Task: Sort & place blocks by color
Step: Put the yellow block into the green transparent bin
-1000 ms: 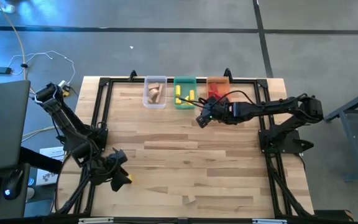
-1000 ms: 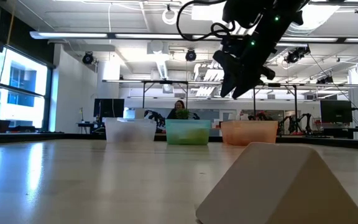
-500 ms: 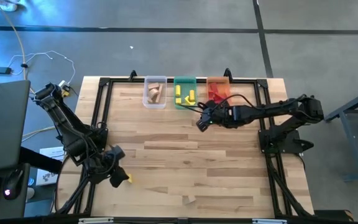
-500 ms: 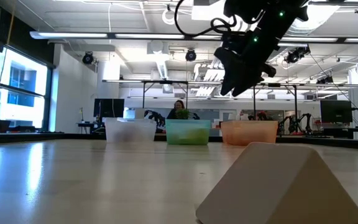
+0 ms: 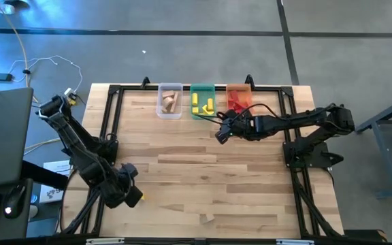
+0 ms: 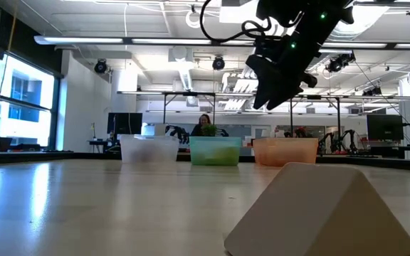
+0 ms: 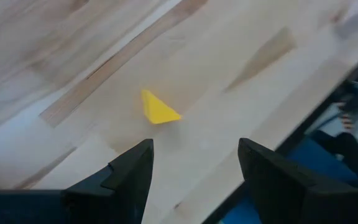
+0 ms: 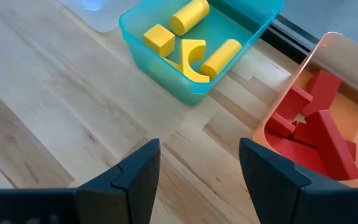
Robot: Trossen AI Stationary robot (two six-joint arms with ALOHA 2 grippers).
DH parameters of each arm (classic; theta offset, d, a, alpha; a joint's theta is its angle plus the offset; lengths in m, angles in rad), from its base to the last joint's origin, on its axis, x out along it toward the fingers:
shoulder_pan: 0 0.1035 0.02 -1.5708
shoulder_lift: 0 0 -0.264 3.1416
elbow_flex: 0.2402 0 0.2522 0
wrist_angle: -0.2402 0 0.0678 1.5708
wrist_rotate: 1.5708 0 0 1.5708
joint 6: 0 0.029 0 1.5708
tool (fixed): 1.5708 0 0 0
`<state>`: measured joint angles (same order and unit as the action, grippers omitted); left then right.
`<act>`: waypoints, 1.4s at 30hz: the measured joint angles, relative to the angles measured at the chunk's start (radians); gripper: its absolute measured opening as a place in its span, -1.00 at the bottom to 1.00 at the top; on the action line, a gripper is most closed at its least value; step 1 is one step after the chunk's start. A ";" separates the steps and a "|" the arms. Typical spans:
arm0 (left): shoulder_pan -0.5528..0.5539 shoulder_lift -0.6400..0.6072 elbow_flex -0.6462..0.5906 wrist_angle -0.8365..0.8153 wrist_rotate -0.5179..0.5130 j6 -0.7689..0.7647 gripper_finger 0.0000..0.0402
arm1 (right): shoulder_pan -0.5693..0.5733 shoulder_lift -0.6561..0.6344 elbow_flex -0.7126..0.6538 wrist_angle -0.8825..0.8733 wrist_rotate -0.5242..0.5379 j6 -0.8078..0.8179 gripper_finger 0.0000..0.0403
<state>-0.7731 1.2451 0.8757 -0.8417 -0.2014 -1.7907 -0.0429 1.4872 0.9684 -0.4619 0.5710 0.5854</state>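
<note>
Tan wedge block (image 6: 324,210) sits nearest the low camera, at 6 o'clock on the wood bench (image 5: 203,170), alone on bare planks. Left gripper (image 5: 124,194) is at 8 o'clock near the bench's left edge, jaws apart and empty, hanging just over a yellow wedge block (image 7: 159,109) that lies on the bench clear of both fingers. Right gripper (image 5: 222,129) hangs above the bench around 1 o'clock, jaws apart, nothing held, just short of the bins. Bins in a row at 12 o'clock along the far edge: clear bin (image 5: 169,109) holds tan blocks (image 5: 169,102); green bin (image 8: 191,87) holds yellow blocks (image 8: 191,53) – two cylinders, a cube, an arch; orange bin (image 8: 278,121) holds red blocks (image 8: 319,134) piled loosely. Black frame rails (image 5: 111,116) run round the bench. Beyond it: grey floor, a loose cable (image 5: 46,64) at 10 o'clock, and in the low view a workshop with ceiling lights, other rigs, and a person (image 6: 205,122) seated far back behind the green bin.
</note>
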 joint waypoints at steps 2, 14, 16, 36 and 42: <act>0.000 0.035 0.000 0.000 0.017 -0.021 0.10 | 0.000 0.000 0.000 -0.004 0.000 0.000 0.01; 0.000 0.199 0.000 0.008 0.018 -0.127 0.10 | 0.000 0.000 -0.001 -0.007 -0.001 0.000 0.01; 0.000 0.218 0.000 0.008 0.018 -0.147 0.10 | 0.000 0.000 -0.001 -0.007 -0.002 0.001 0.01; 0.002 0.339 -0.001 0.091 -0.008 -0.161 0.10 | 0.000 0.000 -0.001 -0.011 -0.004 0.020 0.01; 0.002 0.378 0.000 0.119 0.000 -0.163 0.10 | 0.000 0.000 -0.001 -0.011 0.000 0.019 0.01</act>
<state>-0.7715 1.6234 0.8753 -0.7227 -0.2016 -1.9532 -0.0431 1.4872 0.9672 -0.4725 0.5706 0.6044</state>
